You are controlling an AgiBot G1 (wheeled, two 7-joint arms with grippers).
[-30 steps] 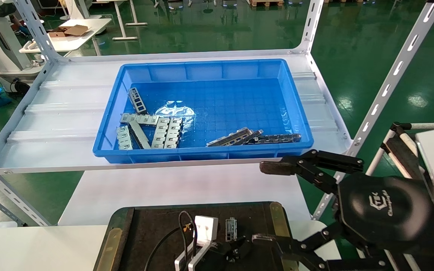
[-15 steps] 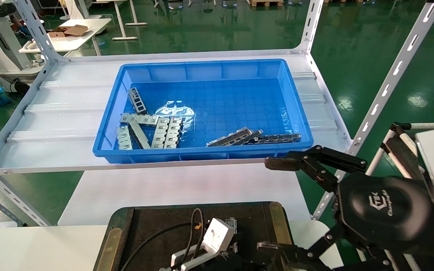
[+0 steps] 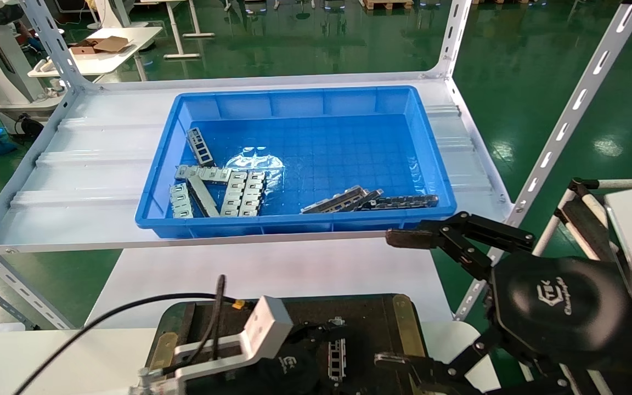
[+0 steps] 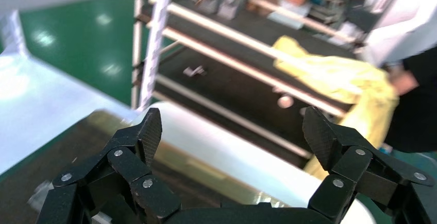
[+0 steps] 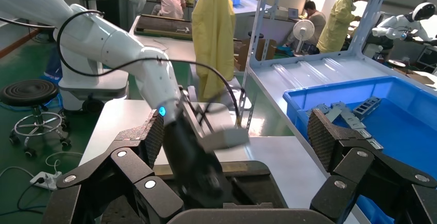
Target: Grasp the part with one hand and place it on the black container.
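Two grippers are in view, and neither holds anything. The left gripper [image 4: 232, 141], high over the black container [image 3: 228, 315], has its fingers spread wide apart with nothing between them, as its own wrist view shows; from the head view its black body sits just beside the part [image 3: 337, 351], which lies flat on the container's dark floor near the right-hand brass-coloured edge strip [image 3: 406, 323]. The empty jaws and the strip's resting pose suggest the placing step is done for this piece. The right gripper [image 3: 404, 299] hangs at the right of the scene, between the container and the front wall of the blue bin [image 3: 294, 222], its fingers likewise wide apart and empty; this wide stance would suit a reach for another piece. The bin stands on a white shelf [image 3: 91, 181] beyond the container and holds further metal strips: a pale cluster [image 3: 217, 189] at its left front and a darker group [image 3: 368, 200] against its front wall, nearest the right gripper.
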